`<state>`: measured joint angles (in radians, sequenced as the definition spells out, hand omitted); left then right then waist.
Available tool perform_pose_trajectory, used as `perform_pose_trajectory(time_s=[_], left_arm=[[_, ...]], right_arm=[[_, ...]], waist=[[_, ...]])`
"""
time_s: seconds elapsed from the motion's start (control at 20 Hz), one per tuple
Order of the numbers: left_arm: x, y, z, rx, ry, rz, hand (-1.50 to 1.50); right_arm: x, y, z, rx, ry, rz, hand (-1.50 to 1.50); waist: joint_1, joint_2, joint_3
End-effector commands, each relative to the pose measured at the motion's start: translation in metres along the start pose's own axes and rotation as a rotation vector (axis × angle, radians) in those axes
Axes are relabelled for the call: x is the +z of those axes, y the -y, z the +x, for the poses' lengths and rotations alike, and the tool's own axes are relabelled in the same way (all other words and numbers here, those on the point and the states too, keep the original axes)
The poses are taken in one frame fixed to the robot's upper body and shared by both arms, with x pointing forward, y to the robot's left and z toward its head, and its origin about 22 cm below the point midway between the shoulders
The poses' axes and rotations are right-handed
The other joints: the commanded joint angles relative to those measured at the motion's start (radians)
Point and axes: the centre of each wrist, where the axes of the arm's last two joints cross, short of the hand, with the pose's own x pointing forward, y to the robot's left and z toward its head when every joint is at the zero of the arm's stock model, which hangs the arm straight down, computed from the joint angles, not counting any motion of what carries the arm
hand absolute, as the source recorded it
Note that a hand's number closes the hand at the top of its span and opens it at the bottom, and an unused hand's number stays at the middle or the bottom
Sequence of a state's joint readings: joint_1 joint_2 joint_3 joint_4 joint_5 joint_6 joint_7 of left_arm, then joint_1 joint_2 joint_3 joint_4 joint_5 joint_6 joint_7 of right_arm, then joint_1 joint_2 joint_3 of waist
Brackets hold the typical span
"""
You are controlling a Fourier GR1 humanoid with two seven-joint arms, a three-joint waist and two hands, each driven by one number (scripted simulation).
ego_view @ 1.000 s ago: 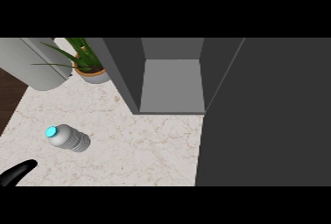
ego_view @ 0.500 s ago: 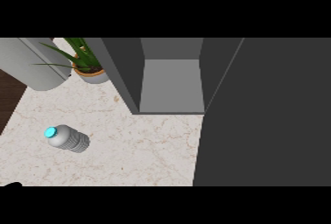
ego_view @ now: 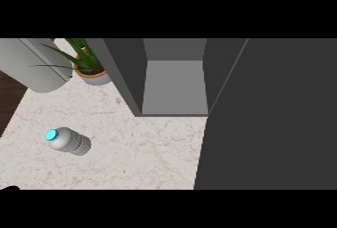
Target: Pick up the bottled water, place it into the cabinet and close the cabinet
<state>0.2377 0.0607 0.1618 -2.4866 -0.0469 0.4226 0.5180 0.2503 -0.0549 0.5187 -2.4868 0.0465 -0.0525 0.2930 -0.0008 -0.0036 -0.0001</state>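
Note:
The bottled water stands upright on the marble counter at the left, its turquoise cap on top. The grey cabinet stands open at the back middle, and nothing sits inside it. Its dark door is swung out and fills the right side of the view. Only a black sliver of my left hand shows at the lower left corner, well below and left of the bottle. My right hand does not show.
A potted plant stands at the back, just left of the cabinet. A large grey rounded object sits in the back left corner. Along the left, the counter's edge meets dark wood floor.
My left hand has dropped toward the lower left corner, so only a sliver shows now. The bottle has not moved, but the cabinet door's lower edge has shifted slightly left.

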Motion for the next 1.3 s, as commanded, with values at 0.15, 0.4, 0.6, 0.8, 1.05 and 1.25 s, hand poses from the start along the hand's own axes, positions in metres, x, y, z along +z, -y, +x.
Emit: perform_pose_trajectory(time_s=[0.15,0.4,0.6,0.8,1.05,1.25], left_arm=[[0.007,-0.004,0.015,-0.023,0.060,0.022,-1.50],[0.008,-0.002,0.001,-0.032,0.019,0.016,-1.50],[-0.001,0.000,-0.020,-0.065,0.002,0.019,-1.50],[-0.026,-0.001,-0.035,-0.085,0.000,0.001,-1.50],[-0.027,0.006,-0.050,-0.108,-0.025,0.039,-1.50],[-0.030,-0.012,-0.083,-0.114,-0.053,0.065,-1.50]], right_arm=[[0.005,-0.003,0.011,0.102,0.033,-0.038,-1.50],[0.007,-0.004,0.020,0.089,0.057,-0.021,-1.50],[0.008,-0.007,0.021,0.091,0.046,-0.027,-1.50],[0.004,-0.009,0.030,0.085,0.056,-0.039,-1.50],[0.014,-0.017,0.026,0.087,0.047,-0.023,-1.50],[0.022,-0.017,0.026,0.082,0.036,-0.003,-1.50]], waist=[[-0.001,0.000,0.000],[-0.001,0.001,0.000],[-0.003,0.001,-0.001],[-0.005,0.002,-0.002],[-0.013,0.000,-0.001],[-0.013,-0.002,-0.001]])
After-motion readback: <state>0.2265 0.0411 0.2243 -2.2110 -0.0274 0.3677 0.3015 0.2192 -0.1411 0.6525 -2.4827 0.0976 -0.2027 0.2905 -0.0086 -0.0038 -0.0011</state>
